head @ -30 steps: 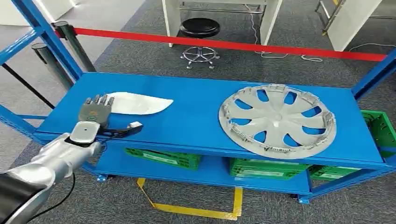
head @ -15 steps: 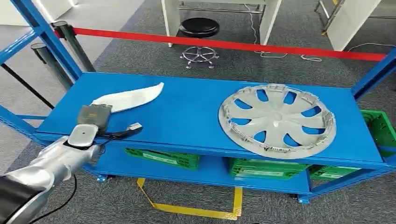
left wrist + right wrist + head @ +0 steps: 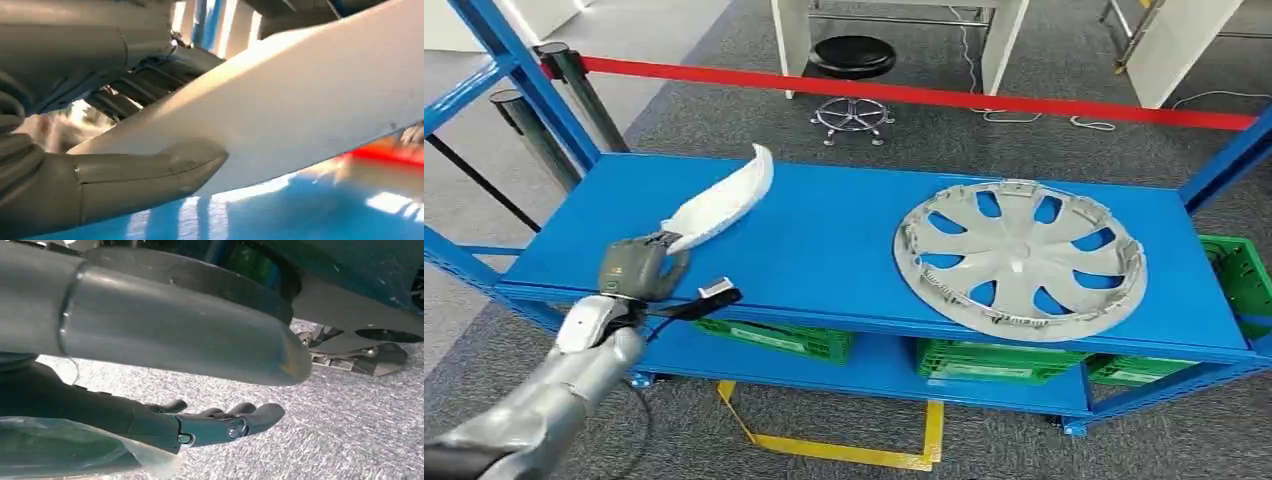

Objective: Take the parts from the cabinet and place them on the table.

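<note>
A long white curved part [image 3: 721, 198] is lifted off the blue cabinet shelf [image 3: 824, 250] at its left end, tilted with its far tip raised. My left hand [image 3: 636, 265] grips its near end. In the left wrist view the thumb [image 3: 150, 167] presses against the white part [image 3: 300, 95] and the darker fingers wrap its other side. A grey wheel cover [image 3: 1019, 257] lies flat on the right half of the shelf. My right hand [image 3: 215, 425] hangs over grey carpet with its fingers loosely apart, holding nothing.
Green crates [image 3: 774, 338] sit on the lower shelf, another [image 3: 1236, 275] at the right. Blue uprights [image 3: 514, 70] frame the cabinet. A red barrier tape [image 3: 924, 97], black posts [image 3: 574, 85] and a black stool [image 3: 852, 60] stand behind. Yellow tape [image 3: 824, 448] marks the floor.
My left hand has closed on the white part and lifted it from flat on the shelf, tilting its far tip upward and toward the back.
</note>
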{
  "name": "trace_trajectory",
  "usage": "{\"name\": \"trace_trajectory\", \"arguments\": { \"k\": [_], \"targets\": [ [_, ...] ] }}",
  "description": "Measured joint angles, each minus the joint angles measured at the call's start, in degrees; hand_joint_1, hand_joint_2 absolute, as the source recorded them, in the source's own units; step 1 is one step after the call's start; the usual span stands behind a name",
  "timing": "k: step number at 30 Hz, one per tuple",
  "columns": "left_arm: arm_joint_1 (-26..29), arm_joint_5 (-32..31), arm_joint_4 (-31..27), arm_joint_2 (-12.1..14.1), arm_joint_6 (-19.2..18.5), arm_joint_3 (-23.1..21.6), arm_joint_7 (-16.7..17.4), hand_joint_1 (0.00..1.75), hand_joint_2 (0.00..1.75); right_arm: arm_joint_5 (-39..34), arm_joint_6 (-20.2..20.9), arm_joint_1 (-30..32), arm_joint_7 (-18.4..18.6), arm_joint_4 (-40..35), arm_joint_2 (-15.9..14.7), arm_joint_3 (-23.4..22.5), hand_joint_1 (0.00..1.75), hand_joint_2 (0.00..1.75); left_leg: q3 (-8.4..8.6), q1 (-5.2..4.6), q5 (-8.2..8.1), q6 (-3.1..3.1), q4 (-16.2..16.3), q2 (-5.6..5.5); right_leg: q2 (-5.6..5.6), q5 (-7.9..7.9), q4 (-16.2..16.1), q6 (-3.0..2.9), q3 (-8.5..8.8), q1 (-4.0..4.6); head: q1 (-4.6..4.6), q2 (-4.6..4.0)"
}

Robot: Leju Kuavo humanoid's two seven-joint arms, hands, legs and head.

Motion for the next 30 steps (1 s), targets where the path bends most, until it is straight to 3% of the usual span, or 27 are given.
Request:
{"name": "trace_trajectory", "arguments": {
  "k": [2, 4, 6, 8, 13, 16, 18, 22, 26, 30],
  "targets": [
    [1.24, 3.59, -3.76, -3.49, 0.07, 6.90, -5.07, 1.75, 1.75, 0.04, -0.20, -0.01, 0.00, 0.00, 0.00, -0.04, 0.00, 0.00, 0.02, -0.04, -0.02, 0.02, 0.00, 0.16, 0.20, 0.05, 0.00, 0.04, -0.04, -0.04, 0.04, 0.00],
    [3.02, 12.75, -9.16, -6.61, 0.07, 11.51, -8.82, 1.75, 1.75, 0.28, -0.61, 0.10, -0.07, 0.02, -0.02, -0.22, 0.00, 0.00, 0.03, -0.11, -0.04, 0.05, 0.01, 0.28, 0.34, 0.07, -0.01, 0.07, -0.10, -0.10, -0.04, 0.00],
    [4.87, 21.13, -14.56, -8.64, 0.22, 11.92, -9.67, 1.75, 1.75, 0.35, -0.77, 0.21, -0.28, 0.00, -0.02, -0.35, 0.00, 0.00, 0.02, -0.10, -0.04, 0.05, 0.01, 0.27, 0.26, 0.07, -0.01, 0.07, -0.11, -0.09, -0.02, 0.00],
    [6.88, 25.22, -19.19, -9.76, 0.26, 11.46, -9.76, 1.75, 1.75, 0.46, -0.92, 0.22, -0.39, 0.02, -0.04, -0.50, 0.00, 0.00, 0.01, -0.10, -0.04, 0.05, 0.01, 0.15, 0.08, 0.06, -0.01, 0.07, -0.10, -0.09, 0.00, 0.00],
    [13.78, 31.89, -34.28, -11.31, 0.22, 5.59, -10.02, 1.75, 1.75, 0.72, -1.38, 0.38, -0.15, 0.00, -0.15, -1.27, 0.00, 0.00, 0.00, -0.07, -0.04, 0.05, 0.00, 0.18, 0.18, 0.05, -0.01, 0.07, -0.10, -0.08, 0.00, 0.00],
    [18.93, 40.81, -43.41, -10.65, -0.16, -0.99, -9.73, 1.75, 1.75, 0.66, -1.71, 0.51, -0.07, 0.00, -0.15, -2.08, 0.00, 0.00, -0.01, -0.06, -0.06, 0.03, 0.00, 0.18, 0.18, 0.03, -0.01, 0.06, -0.12, -0.08, -0.02, 0.00],
    [22.01, 46.17, -48.39, -9.89, -2.69, -4.95, -9.30, 1.75, 1.75, 0.33, -1.92, 0.57, -0.07, 0.00, -0.15, -2.71, 0.00, 0.00, -0.02, -0.07, -0.07, 0.03, -0.01, 0.17, 0.13, 0.02, -0.01, 0.06, -0.12, -0.07, 0.00, 0.00],
    [26.07, 48.72, -54.22, -8.51, -4.31, -10.82, -9.17, 1.75, 1.75, 0.17, -1.92, 0.59, -0.15, 0.00, -0.15, -3.65, 0.00, 0.00, -0.04, -0.07, -0.07, 0.03, -0.01, 0.16, 0.11, 0.03, -0.01, 0.06, -0.12, -0.07, 0.00, 0.00],
    [29.88, 57.00, -59.36, -7.53, -10.04, -14.27, -9.82, 1.75, 1.75, 0.52, -1.97, 0.75, -0.02, 0.02, -0.13, -3.85, 0.00, 0.00, -0.04, -0.27, -0.18, 0.17, 0.25, 0.22, 0.24, 0.15, -0.20, 0.22, -0.08, -0.24, -0.02, 0.00],
    [35.03, 59.29, -64.56, -7.13, -11.15, -18.03, -10.04, 1.75, 1.75, 0.72, -2.47, 1.02, -0.02, 0.02, -0.02, -4.28, 0.00, 0.00, -0.18, -0.31, -0.34, 0.48, 0.42, 0.17, 0.06, 0.13, -0.19, 0.38, -0.09, -0.30, -0.02, 0.00]
  ]
}}
